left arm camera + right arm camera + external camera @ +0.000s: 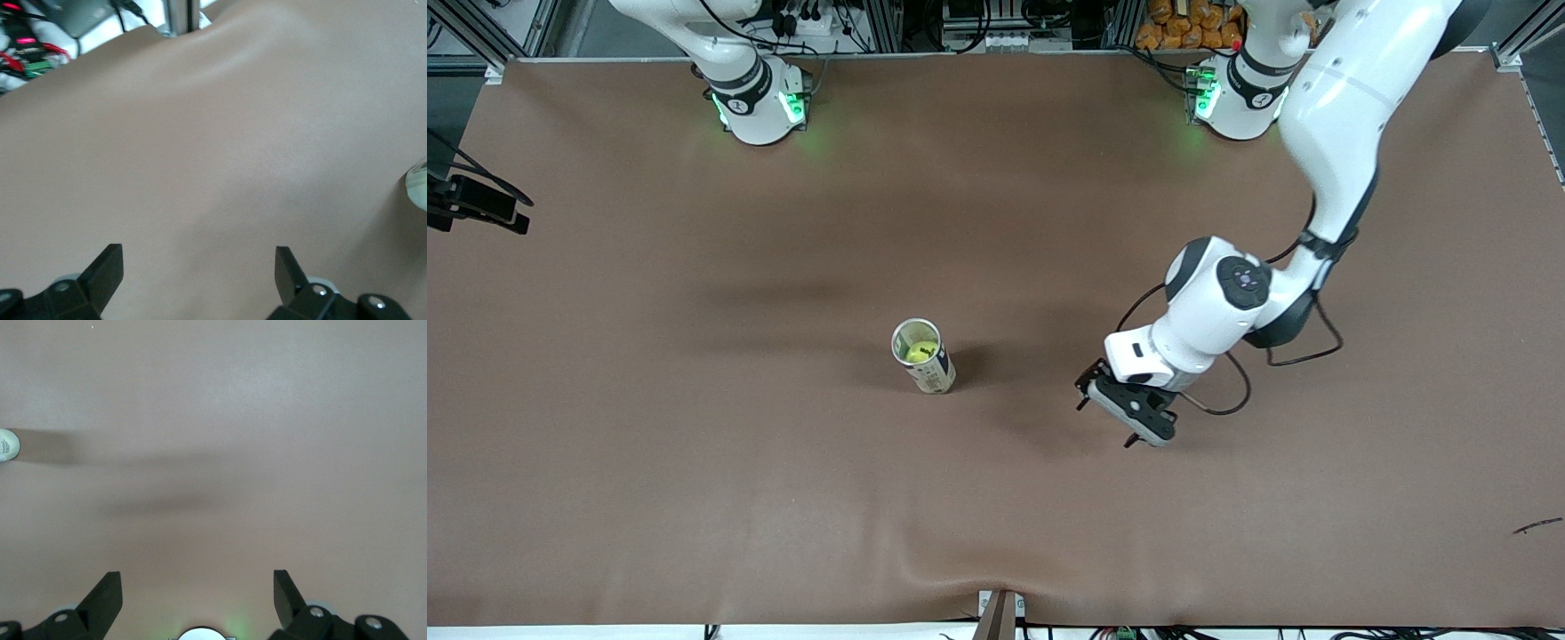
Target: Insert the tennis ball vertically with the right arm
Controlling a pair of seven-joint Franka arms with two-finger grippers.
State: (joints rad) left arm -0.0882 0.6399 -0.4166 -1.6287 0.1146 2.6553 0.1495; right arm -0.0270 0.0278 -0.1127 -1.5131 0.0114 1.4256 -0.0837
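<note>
Already ball (920,352) inside upright can (927,366)

Even overhead lighting renders the brown counter (694,462) bright and glare-free, with soft diffuse shadows beside the can (924,356) and under the left arm (1325,151), while both wrist views appear washed out and slightly soft.

Yellow-green tennis ball (921,352) inside upright white can (925,357), mid-table.
</note>
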